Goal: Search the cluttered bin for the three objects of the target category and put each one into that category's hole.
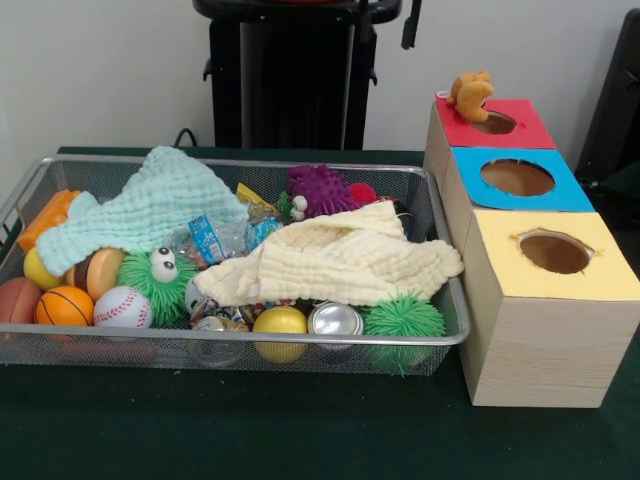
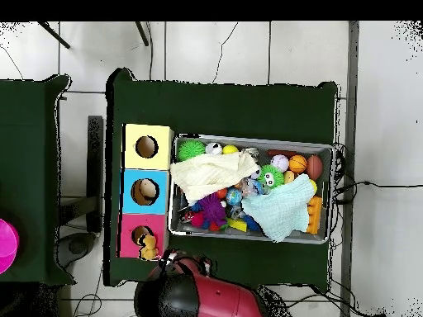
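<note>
While the target category cannot be read from the frames, one orange plush toy sits at the rim of the red hole, on the far end of the wooden box; overhead it shows beside that same hole. The box has three holes in a row: red, blue and yellow. No object is visible inside the blue or yellow one.

The wire mesh bin stands just beside the box on the green table cover. Two cloths lie on top of the clutter: one mint cloth at the left and one cream cloth at the centre-right.

Counted around them:
- Two green spiky balls, one with eyes and one plain.
- One purple spiky toy.
- One baseball.
- One orange basketball.
- One brown ball.
- Two yellow balls.
- Two silver cans.
- One burger toy.
- One orange block.
- One blue packet.

More items lie under the cloths, too hidden to count.

The red and black arm is drawn back off the bin. The gripper shows only as a dark tip at the top edge, well apart from the bin and box. It is spread open.
</note>
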Available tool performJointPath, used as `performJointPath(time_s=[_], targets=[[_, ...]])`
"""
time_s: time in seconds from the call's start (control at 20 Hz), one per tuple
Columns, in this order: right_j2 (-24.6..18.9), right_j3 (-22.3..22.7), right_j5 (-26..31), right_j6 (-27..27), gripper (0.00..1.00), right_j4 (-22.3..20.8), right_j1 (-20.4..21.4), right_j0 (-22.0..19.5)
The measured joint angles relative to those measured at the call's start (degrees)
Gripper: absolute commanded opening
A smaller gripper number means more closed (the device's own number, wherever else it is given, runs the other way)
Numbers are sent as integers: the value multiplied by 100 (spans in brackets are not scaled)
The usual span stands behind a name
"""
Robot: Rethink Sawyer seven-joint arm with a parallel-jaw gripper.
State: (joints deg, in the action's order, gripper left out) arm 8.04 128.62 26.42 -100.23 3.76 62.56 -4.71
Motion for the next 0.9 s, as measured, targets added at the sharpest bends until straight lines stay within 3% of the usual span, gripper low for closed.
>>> performJointPath(time_s=[0.9], targets=[[-140, 515, -686, 0, 100, -876, -108, -209]])
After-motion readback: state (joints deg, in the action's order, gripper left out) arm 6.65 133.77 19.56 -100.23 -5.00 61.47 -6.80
